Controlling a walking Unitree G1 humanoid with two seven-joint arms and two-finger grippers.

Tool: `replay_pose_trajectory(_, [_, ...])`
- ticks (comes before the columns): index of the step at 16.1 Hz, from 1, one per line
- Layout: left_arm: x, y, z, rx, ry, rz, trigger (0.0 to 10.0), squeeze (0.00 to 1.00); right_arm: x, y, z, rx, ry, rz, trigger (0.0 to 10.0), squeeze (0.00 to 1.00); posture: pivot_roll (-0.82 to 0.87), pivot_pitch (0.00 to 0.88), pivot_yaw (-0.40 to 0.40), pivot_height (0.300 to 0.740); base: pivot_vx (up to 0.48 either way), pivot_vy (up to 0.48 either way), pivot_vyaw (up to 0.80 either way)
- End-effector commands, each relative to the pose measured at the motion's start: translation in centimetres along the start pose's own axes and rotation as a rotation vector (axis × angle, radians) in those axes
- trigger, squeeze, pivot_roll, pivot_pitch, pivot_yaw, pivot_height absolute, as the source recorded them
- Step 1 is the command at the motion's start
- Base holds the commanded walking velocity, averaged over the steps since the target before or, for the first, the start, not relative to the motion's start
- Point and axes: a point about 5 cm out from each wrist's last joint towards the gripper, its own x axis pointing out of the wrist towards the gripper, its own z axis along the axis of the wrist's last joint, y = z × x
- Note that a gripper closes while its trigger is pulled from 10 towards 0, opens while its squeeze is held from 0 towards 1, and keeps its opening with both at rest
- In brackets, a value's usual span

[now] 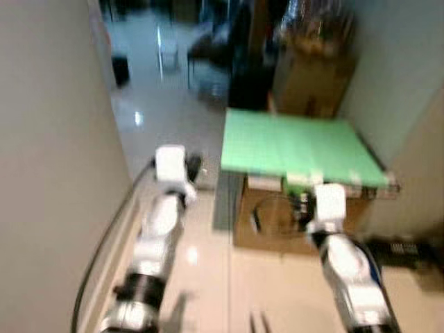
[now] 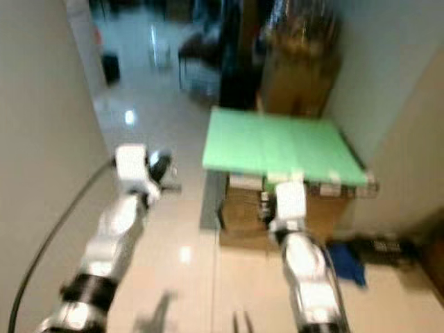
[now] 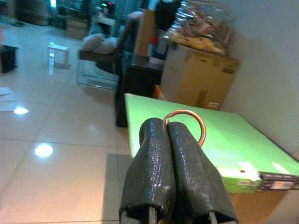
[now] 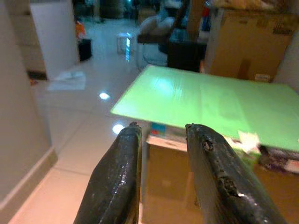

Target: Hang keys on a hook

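Note:
A copper-coloured key ring sticks out from between the two black fingers of my left gripper, which is shut on it. Any keys on the ring are hidden behind the fingers. In the eye views the left gripper is raised beside the beige wall on the left, level with the green table top's near left corner. My right gripper is open with nothing between its fingers, and it points at the front edge of the green table. The right arm is held raised in front of that edge.
A brown cardboard box sits under the green table. A bigger cardboard box with a clear bag on top stands behind the table against the right wall. Glossy tiled floor runs ahead to dark furniture. A black cable trails along the left arm.

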Motion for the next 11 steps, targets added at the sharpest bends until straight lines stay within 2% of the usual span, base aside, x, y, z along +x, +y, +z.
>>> replay_pose_trajectory(1, [0.0, 0.2, -0.4, -0.004, 0.015, 0.016, 10.0, 0.00, 0.1, -0.4, 0.3, -0.002, -0.013, 0.002, 10.0, 0.00, -0.13, 0.000, -0.014, 0.740, 0.000, 0.000, 0.71])
replay_pose_trajectory(4, [-0.7, 1.3, -2.0, 0.034, 0.075, 0.072, 10.0, 0.00, 0.2, 0.3, 0.2, 0.012, -0.012, 0.018, 10.0, 0.00, -0.11, 0.000, -0.006, 0.740, 0.000, 0.000, 0.69])
replay_pose_trajectory(6, [-1.1, 1.6, -2.1, 0.043, 0.073, 0.086, 10.0, 0.00, 0.1, 0.4, -0.1, 0.016, -0.007, 0.017, 10.0, 0.00, -0.10, 0.000, -0.007, 0.740, 0.000, 0.000, 0.68])
replay_pose_trajectory(11, [-1.8, 0.7, -2.4, 0.052, 0.057, 0.074, 10.0, 0.00, 0.3, 0.5, -0.5, 0.013, 0.014, 0.036, 10.0, 0.00, -0.08, 0.000, -0.020, 0.740, 0.000, -0.480, 0.68])
